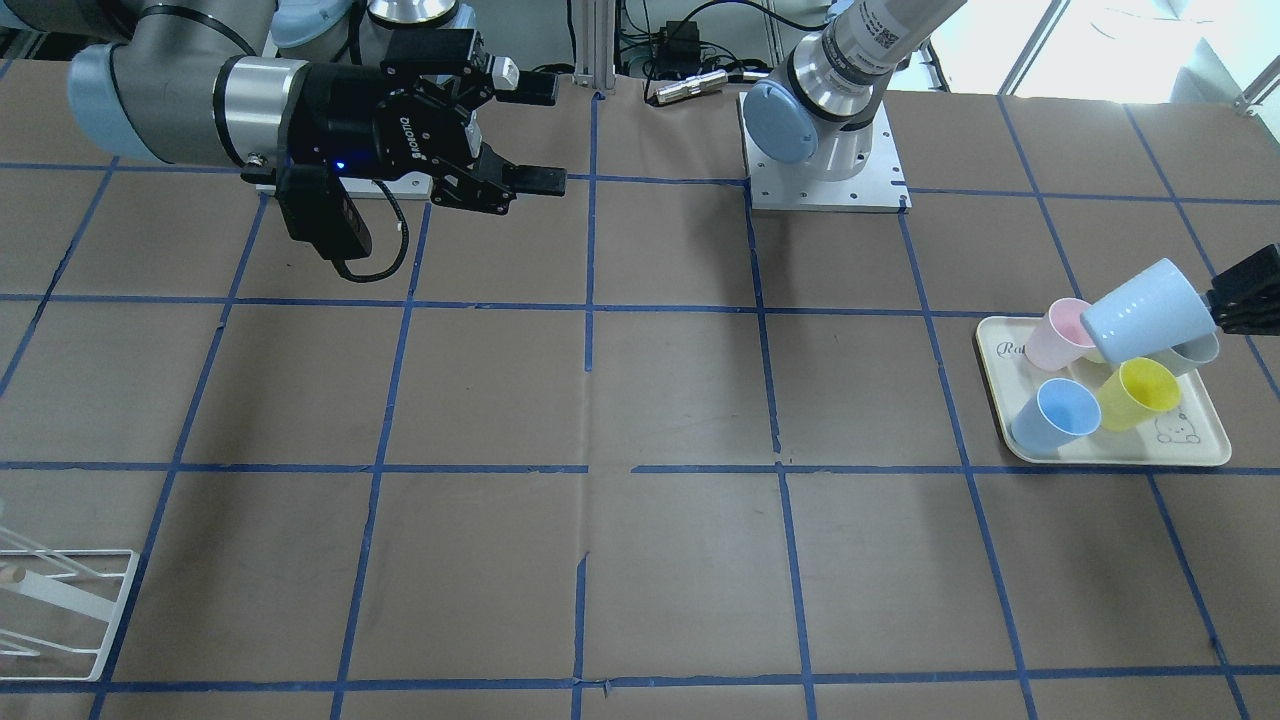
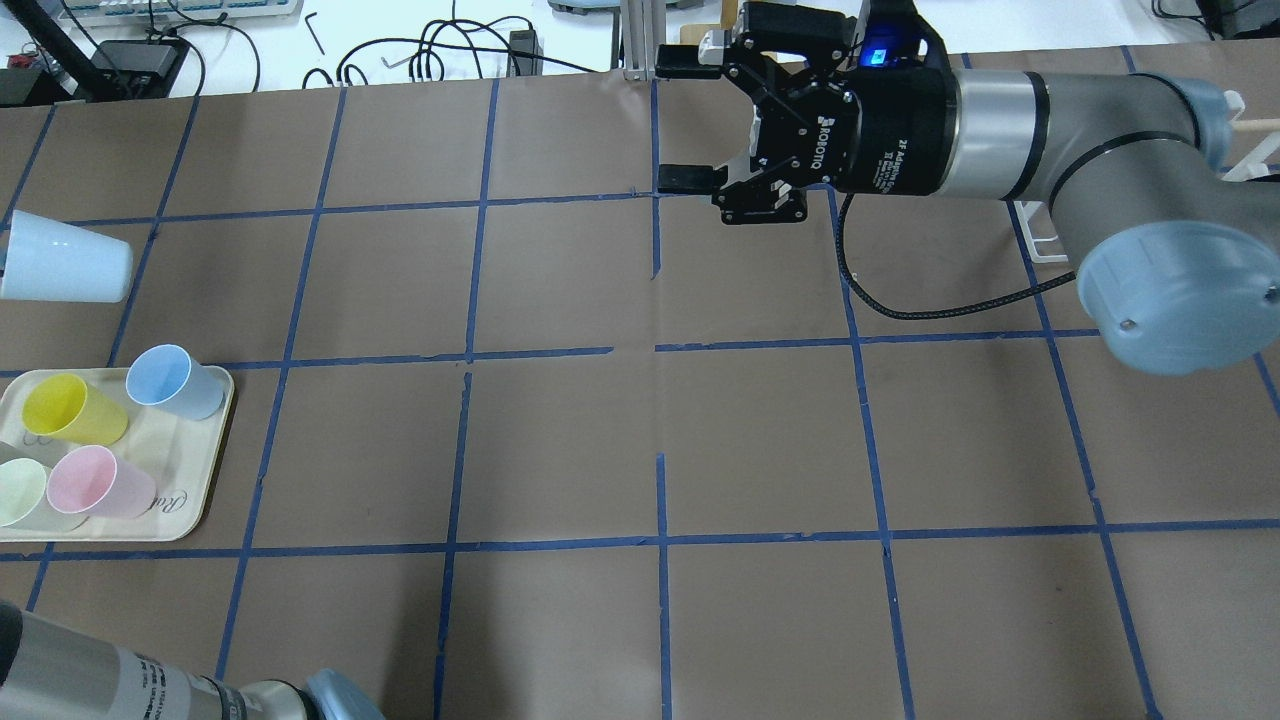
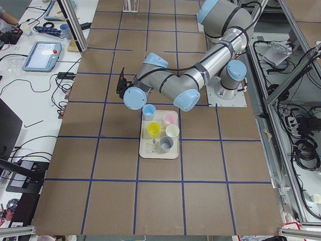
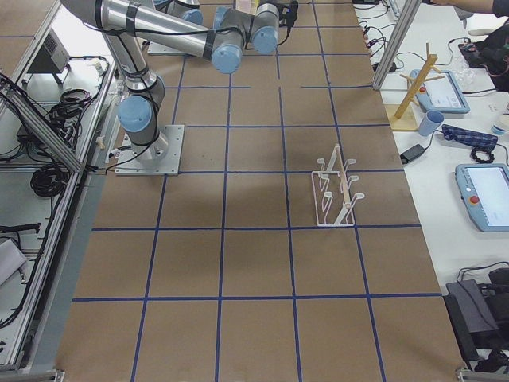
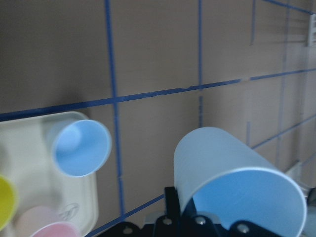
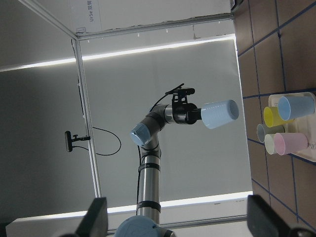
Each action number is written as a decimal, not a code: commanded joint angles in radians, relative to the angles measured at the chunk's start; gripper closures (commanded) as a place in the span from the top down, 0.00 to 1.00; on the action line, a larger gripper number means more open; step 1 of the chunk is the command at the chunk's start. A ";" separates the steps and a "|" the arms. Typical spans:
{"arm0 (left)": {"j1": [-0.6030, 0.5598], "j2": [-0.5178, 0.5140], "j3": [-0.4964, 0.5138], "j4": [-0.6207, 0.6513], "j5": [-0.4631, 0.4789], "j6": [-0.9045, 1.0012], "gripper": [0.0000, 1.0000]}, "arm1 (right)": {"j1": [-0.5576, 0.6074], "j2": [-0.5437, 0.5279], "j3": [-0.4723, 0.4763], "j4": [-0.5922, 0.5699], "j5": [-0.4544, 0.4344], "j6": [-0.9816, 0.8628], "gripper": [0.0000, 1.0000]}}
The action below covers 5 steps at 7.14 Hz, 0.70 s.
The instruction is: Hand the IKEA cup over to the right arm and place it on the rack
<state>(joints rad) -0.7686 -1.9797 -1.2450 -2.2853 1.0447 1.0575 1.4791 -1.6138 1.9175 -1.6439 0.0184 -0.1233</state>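
My left gripper (image 1: 1224, 304) is shut on the IKEA cup (image 1: 1140, 314), a pale icy blue cup held on its side in the air above the tray's far edge. The cup also shows at the left edge of the overhead view (image 2: 65, 270), close up in the left wrist view (image 5: 237, 182), and far off in the right wrist view (image 6: 219, 114). My right gripper (image 2: 682, 120) is open and empty, held level above the table's far middle and pointing toward the cup. The white wire rack (image 1: 60, 610) stands at the table's right end and also shows in the right side view (image 4: 338, 195).
A cream tray (image 1: 1130, 455) holds a sky-blue cup (image 1: 1057, 413), a yellow cup (image 1: 1138, 392), a pink cup (image 1: 1062, 333), a grey cup (image 1: 1195, 352) and one more pale cup (image 2: 20, 492). The left arm's base plate (image 1: 830, 185) sits at the robot's side of the table.
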 commanded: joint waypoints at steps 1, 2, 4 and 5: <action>-0.099 0.030 -0.118 -0.224 -0.134 -0.001 0.00 | -0.025 0.002 0.000 -0.001 -0.002 -0.006 1.00; -0.150 0.035 -0.132 -0.305 -0.173 0.006 0.00 | -0.048 0.002 0.000 0.001 -0.003 -0.006 1.00; -0.284 0.036 -0.157 -0.426 -0.323 0.033 0.00 | -0.075 0.002 0.000 0.001 -0.006 -0.006 1.00; -0.399 0.047 -0.159 -0.445 -0.466 0.053 0.00 | -0.089 0.000 0.001 0.003 -0.008 -0.007 1.00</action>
<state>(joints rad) -1.0491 -1.9415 -1.3976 -2.6911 0.7226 1.0899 1.4068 -1.6126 1.9177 -1.6426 0.0123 -0.1292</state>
